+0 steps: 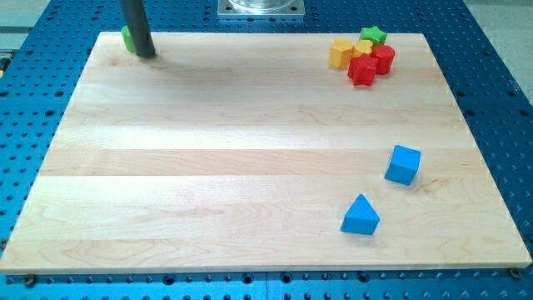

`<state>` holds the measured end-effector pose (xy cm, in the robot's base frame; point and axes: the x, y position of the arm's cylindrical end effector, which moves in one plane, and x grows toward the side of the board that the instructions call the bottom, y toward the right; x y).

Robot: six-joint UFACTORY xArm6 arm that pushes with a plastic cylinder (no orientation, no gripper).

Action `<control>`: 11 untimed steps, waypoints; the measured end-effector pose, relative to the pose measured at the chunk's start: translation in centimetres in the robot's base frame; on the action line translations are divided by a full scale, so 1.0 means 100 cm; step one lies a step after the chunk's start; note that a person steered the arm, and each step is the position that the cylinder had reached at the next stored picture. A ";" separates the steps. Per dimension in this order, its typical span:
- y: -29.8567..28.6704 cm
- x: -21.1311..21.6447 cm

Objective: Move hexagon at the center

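Note:
My tip [147, 55] rests on the wooden board [250, 167] at the view's top left, touching or just in front of a green block [127, 37] whose shape the rod partly hides. A yellow hexagon-like block [340, 52] lies in a tight cluster at the view's top right, far to the right of my tip. Beside it are a small yellow block [363, 48], a green star [373, 35], a red rounded block [384, 58] and a red star-like block [362, 72].
A blue cube [403, 164] lies at the right, below the middle. A blue triangle [360, 216] lies below and left of it, near the bottom edge. A metal mount [261, 7] stands beyond the board's top edge.

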<state>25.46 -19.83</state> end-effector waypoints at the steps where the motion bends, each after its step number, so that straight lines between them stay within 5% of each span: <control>1: 0.032 0.065; 2: 0.083 0.122; 5: 0.338 0.139; 7: 0.437 0.063; 9: 0.456 -0.055; 10: 0.400 -0.062; 11: 0.340 -0.020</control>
